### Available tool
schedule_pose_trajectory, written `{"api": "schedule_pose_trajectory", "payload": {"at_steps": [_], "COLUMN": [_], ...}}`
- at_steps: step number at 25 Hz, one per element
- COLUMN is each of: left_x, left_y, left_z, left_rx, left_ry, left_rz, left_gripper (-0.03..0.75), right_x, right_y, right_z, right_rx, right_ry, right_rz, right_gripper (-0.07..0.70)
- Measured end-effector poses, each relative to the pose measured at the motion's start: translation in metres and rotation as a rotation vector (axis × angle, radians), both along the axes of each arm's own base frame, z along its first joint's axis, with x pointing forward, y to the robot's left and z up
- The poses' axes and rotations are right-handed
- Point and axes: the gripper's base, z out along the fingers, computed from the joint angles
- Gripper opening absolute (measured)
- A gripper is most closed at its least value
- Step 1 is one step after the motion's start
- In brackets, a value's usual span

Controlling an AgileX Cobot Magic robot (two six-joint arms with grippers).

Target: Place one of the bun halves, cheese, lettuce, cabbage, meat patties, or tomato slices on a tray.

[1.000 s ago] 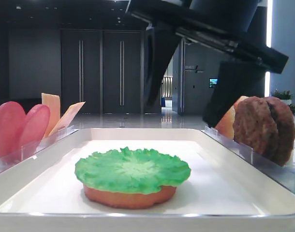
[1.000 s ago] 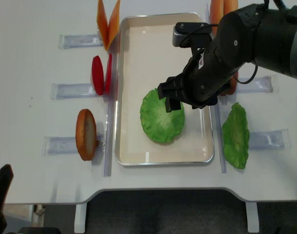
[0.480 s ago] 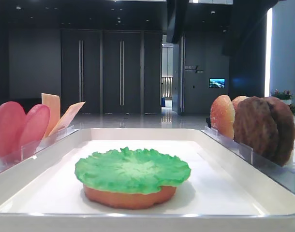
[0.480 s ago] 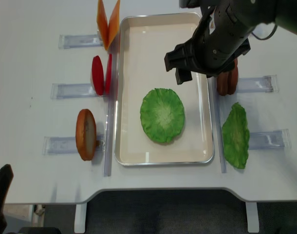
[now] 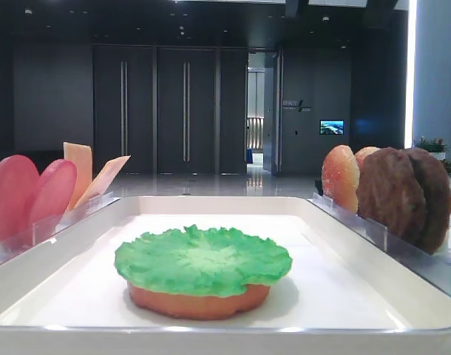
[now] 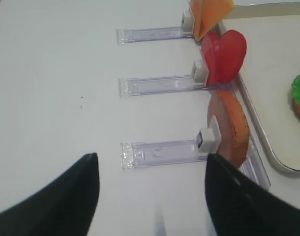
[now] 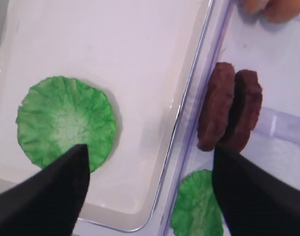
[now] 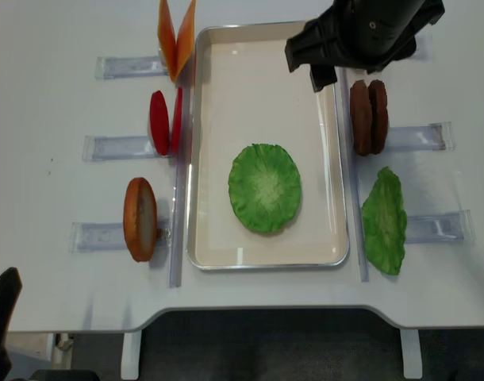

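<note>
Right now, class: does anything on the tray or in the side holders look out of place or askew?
Nothing stands out. The lettuce lies flat on a bun half in the tray; the patties and tomato slices stand on edge beside it.

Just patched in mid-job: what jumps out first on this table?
The bright green lettuce lies flat in the middle of the white tray, on top of a bun half. Two dark meat patties stand on edge just right of the tray. The black right hand hovers open over the tray's far right corner, holding nothing.
</note>
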Motion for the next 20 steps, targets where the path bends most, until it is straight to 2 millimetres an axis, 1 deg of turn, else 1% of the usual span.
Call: {"api": "schedule_pose_trajectory", "payload": {"at_steps": [3,5,8,12,16,20], "left_x": [0.000,0.000,0.000,0.000,0.000,0.000], "left_y": [0.000,0.000,0.000,0.000,0.000,0.000], "left_z": [0.000,0.000,0.000,0.000,0.000,0.000], "left_rx": [0.004,0.010,0.011,0.012,0.013,0.013], "left_ry": [0.000,0.000,0.000,0.000,0.000,0.000], "left_rz": [-0.002,-0.006,-0.007,-0.007,-0.008,-0.008], "left_gripper": [0.517,0.517,0.517,0.517,0.517,0.517], "right_x": [0.003,0.004,0.010,0.024,0.041,0.056], "right_y": [0.000,0.000,-0.008,-0.030,-0.060,-0.096], "right_z": [0.010,0.012,0.013,0.013,0.013,0.013], "right_rx": [0.007,0.008,0.004,-0.011,-0.030,-0.049], "right_ry": [-0.037,-0.047,-0.052,-0.057,-0.062,-0.064], "right_rz": [0.000,-0.002,-0.027,-0.073,-0.129,-0.204], "right_gripper": [0.496,0.496,0.496,0.496,0.496,0.496]}}
